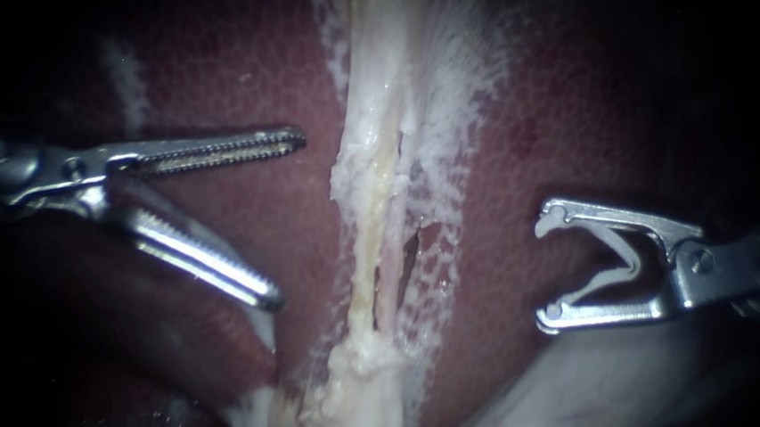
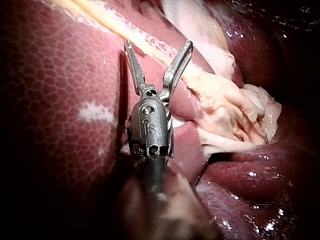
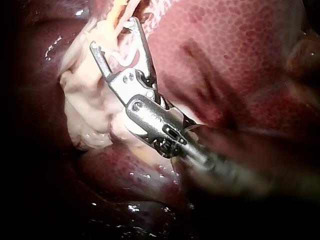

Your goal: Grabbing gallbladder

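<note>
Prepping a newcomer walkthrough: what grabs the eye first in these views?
A ragged white-and-yellow band of tissue runs down the middle of the endoscope view, across the mottled dark red liver. On either side of it, clear of it, are two steel tools with open jaws. The left instrument has long toothed jaws spread wide, and the right instrument has short hook-tipped jaws.

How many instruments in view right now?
2. Left instrument enters from the left, jaws open over the liver. Right instrument enters from the right, jaws open, holding an open white clip. No other seems hidden.
</note>
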